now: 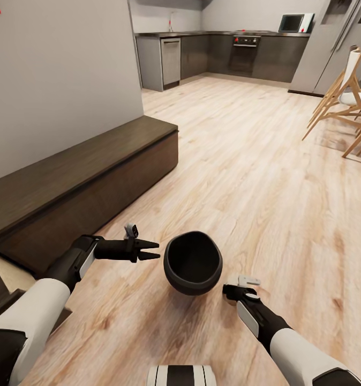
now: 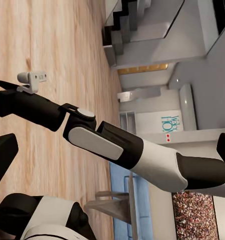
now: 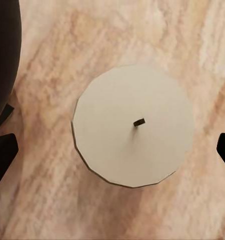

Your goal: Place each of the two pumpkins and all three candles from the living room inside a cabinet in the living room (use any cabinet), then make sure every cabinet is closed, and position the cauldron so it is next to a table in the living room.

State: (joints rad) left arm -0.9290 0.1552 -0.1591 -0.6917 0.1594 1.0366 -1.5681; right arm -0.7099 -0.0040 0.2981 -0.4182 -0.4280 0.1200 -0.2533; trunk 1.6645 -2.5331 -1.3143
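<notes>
- On the wooden floor (image 1: 245, 177), low in the head view's centre, sits the black cauldron (image 1: 193, 262), mouth tipped toward the camera, nothing inside it.
- At the cauldron's 9 o'clock, the left gripper (image 1: 152, 251) points at the rim, its two black fingertips spread wide apart, holding nothing and stopping just short of the pot.
- At the cauldron's 4 o'clock, the right gripper (image 1: 230, 290) points downward beside the pot's lower wall; from the head view, contact cannot be told.
- Through the right wrist camera, that gripper's fingers (image 3: 2, 155) stand spread wide over a pale round candle (image 3: 133, 125) seen from above, with a short dark wick; the fingers do not touch it.
- At 10 o'clock from the cauldron, the long dark brown cabinet (image 1: 84, 177) runs along the grey wall (image 1: 57, 69).
- Far off at 12 o'clock stand grey kitchen units (image 1: 223, 53); wooden chairs (image 1: 346, 102) stand at 2 o'clock.
</notes>
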